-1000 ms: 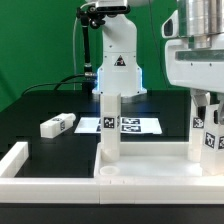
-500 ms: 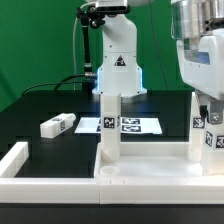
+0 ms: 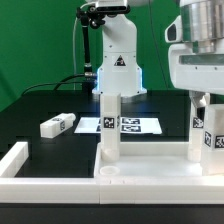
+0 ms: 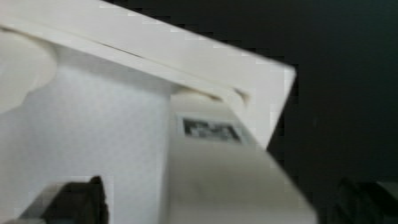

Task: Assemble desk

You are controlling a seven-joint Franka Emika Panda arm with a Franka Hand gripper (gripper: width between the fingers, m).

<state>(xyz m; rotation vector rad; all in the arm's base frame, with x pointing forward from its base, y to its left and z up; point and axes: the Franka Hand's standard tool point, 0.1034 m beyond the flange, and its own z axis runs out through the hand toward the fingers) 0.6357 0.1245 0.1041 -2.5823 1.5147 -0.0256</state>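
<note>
**Exterior view.** The desk top, a wide white plastic tray with a raised rim (image 3: 150,172), lies at the near edge of the black table (image 3: 60,105). Three white rectangular block legs stand upright on the desk top. One is at its far corner toward the exterior view's left (image 3: 110,125), another at its far side toward the exterior view's right (image 3: 204,135). The gripper (image 3: 208,100) hangs directly over the third leg, nearer the camera at the right edge. A fourth leg (image 3: 57,125) lies flat on the table, off the desk top and beyond its left-hand corner. The marker board (image 3: 138,125) lies behind the desk top.

**Wrist view.** The tagged leg (image 4: 160,130) fills the space between the dark fingertips (image 4: 80,200). A dark gap separates it from one fingertip, so the hand reads as released, straddling the leg without clamping it.

**Hazards.** If the leg is not fully seated in the desk top, a sideways retreat could catch a fingertip on it and tilt or unseat it. Withdraw straight up.

**View differences.** Only the exterior view shows the remaining legs and the leg's base. Only the wrist view shows the finger clearance.
</note>
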